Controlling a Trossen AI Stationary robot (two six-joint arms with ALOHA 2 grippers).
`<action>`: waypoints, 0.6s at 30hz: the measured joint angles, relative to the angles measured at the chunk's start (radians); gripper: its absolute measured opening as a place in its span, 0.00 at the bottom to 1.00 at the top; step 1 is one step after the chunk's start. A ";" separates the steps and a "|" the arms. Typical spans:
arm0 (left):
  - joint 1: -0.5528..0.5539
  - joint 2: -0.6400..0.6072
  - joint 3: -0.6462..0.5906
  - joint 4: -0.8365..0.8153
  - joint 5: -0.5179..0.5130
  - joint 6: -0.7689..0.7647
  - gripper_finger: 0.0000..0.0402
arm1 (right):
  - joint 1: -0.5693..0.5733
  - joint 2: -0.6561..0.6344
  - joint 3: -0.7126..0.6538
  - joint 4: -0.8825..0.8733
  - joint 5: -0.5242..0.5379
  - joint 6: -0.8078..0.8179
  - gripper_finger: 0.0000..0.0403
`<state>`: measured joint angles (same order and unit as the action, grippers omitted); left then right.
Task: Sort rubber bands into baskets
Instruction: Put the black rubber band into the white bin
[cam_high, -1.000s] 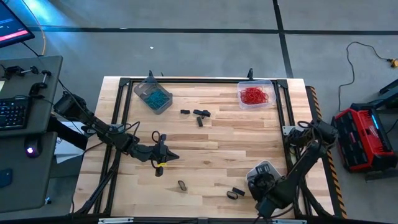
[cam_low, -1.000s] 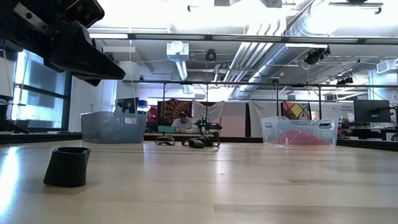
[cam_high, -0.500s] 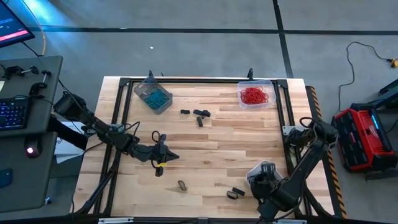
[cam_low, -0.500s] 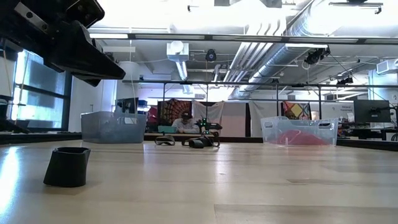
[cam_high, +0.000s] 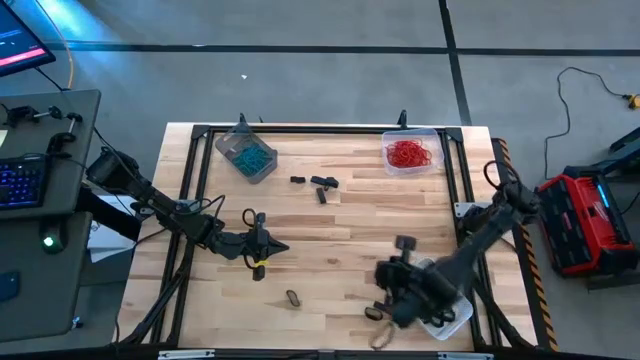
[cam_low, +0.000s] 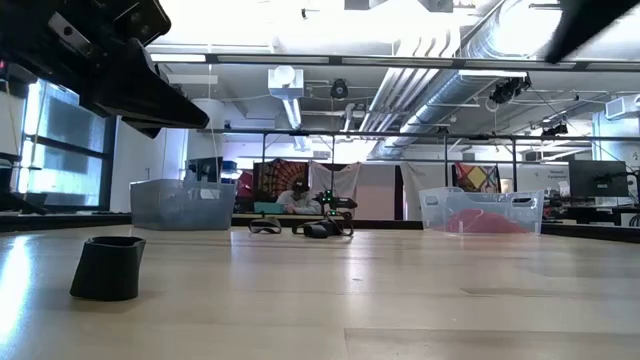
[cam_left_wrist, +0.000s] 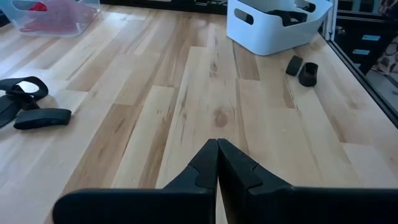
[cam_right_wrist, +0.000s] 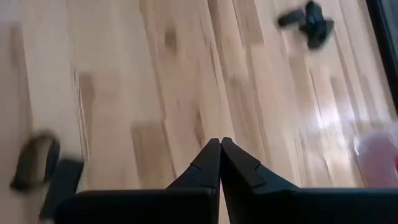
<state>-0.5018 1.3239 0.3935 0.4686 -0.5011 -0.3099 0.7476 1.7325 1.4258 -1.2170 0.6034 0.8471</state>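
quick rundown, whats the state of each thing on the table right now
left gripper: shut, empty, above bare wood
right gripper: shut, empty, above bare wood
grey-tinted clear plastic basket: holds teal-blue rubber bands
clear plastic basket: holds red rubber bands
whitish plastic basket: upright, dark bands inside
loose black rubber bands: lying unsorted on the wooden table

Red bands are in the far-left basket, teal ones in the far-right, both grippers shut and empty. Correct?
Swapped. The high view shows the red rubber bands in the far-right basket and the teal rubber bands in the far-left basket. Left gripper and right gripper are indeed shut and empty.
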 joint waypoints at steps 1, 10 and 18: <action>0.000 0.000 0.000 0.000 0.000 0.000 0.00 | -0.031 0.000 0.000 0.042 -0.003 -0.048 0.00; 0.000 0.000 0.000 0.000 0.000 0.005 0.00 | -0.294 0.000 0.000 0.449 -0.111 -0.536 0.00; 0.000 0.000 0.000 -0.001 0.022 0.006 0.00 | -0.494 0.004 -0.056 0.782 -0.276 -0.799 0.00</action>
<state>-0.5022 1.3239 0.3935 0.4679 -0.4789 -0.3038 0.2538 1.7367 1.3699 -0.4348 0.3270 0.0478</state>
